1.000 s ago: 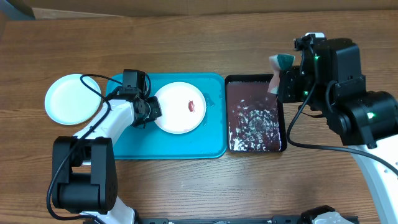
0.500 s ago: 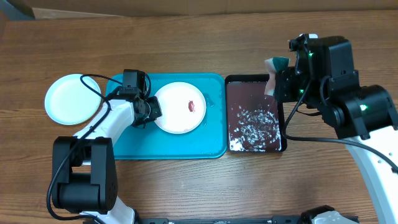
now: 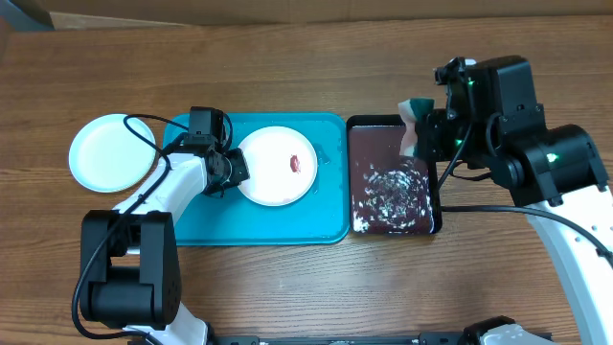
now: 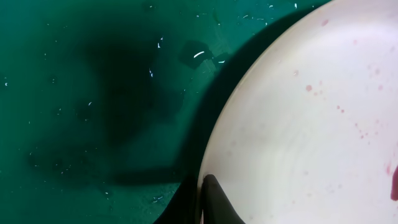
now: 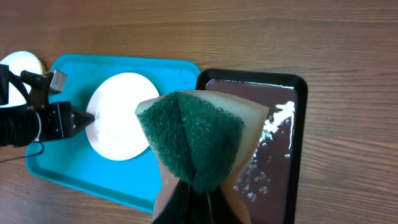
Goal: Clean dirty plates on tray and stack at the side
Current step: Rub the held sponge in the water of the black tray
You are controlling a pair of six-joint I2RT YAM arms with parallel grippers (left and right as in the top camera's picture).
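Seen from above, a brown wooden tabletop (image 3: 316,287) carries a large turquoise tray (image 3: 287,222) at its middle, with both arm bases at the near edge.

The near part of the tray is bare. In its far part, a little right of centre, lies the dirty plate (image 3: 276,165), small, round and white, with a red smear (image 3: 296,163) and fine red specks. The left gripper (image 3: 233,169) reaches in from the tray's left side. Its jaws are pressed together on the plate's left rim, one finger (image 4: 212,198) lying over the edge.

The plate looks stiff, light and smooth. It would probably slide on the slick tray under a scrub, so this rim pinch looks like the right hold. The rim is also the only place thin enough to grasp.

Touching the tray's right edge is a smaller black tray (image 3: 349,172) holding foamy water. Above its far edge hangs the right gripper (image 5: 196,193), jaws squeezed on a folded sponge (image 5: 189,134), green scouring side outward. The sponge is soft and looks wet.

Between sponge and plate stand only the two low rims. The left gripper covers the plate's left edge, so wiping should keep to the centre and right.

On the bare tabletop off the tray's far left corner rests a pale plate (image 3: 110,153). Whether another lies under it cannot be told.
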